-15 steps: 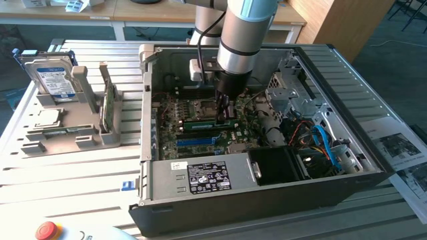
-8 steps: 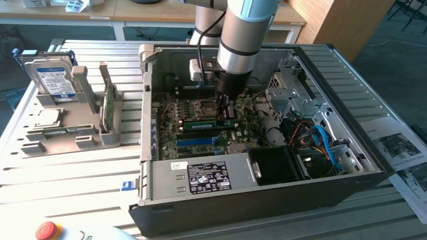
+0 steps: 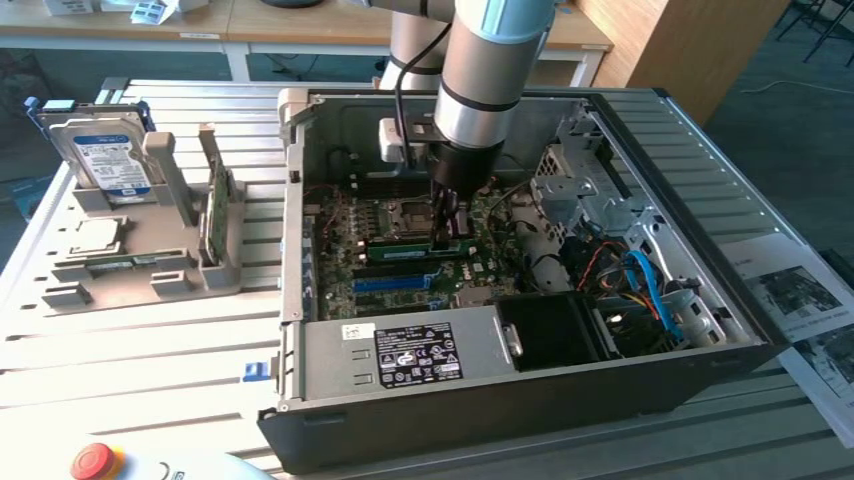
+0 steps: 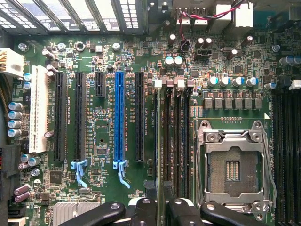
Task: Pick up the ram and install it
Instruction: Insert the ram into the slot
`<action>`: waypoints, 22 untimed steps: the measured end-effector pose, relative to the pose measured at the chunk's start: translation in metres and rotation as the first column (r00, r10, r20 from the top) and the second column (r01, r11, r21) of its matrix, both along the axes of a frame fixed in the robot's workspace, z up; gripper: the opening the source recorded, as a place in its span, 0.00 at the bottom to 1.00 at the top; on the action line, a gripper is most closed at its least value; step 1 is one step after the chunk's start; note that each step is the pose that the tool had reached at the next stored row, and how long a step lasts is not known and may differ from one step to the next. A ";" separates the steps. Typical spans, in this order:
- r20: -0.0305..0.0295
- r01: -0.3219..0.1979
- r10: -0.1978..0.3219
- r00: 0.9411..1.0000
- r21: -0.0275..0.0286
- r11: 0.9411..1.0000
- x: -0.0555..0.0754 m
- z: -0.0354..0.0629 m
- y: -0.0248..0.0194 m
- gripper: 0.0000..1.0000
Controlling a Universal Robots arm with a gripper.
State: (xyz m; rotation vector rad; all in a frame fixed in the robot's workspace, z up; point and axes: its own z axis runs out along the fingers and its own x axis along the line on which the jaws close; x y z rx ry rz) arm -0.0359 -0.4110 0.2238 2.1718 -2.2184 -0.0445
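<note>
Workshop desks (image 3: 307, 30) stand behind. Pincer (image 4: 162, 207) hangs inside the case (image 3: 400, 440), jaws apart, one finger on either side of the ram (image 3: 400, 247), seemingly not gripping it. Ram stands on edge in a slot just beside the socket (image 4: 233, 165), long axis along the slot. Case rests on a slatted surface (image 3: 134, 350).

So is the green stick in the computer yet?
Nearly. Done: the ram stands in a slot on the motherboard, beside the CPU socket. In hand: the gripper hangs right over it. Left: whether it's clicked fully in, I can't tell.
</note>
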 end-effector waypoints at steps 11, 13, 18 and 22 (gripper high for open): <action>0.000 0.000 0.000 1.000 0.000 1.000 0.000 0.0007 0.0000 0.26; 0.000 0.000 0.000 1.000 0.000 1.000 0.000 0.0035 0.0000 0.26; 0.000 0.000 0.000 1.000 0.000 1.000 0.000 0.0144 0.0000 0.26; 0.000 0.000 0.000 1.000 0.000 1.000 0.000 0.0223 0.0000 0.26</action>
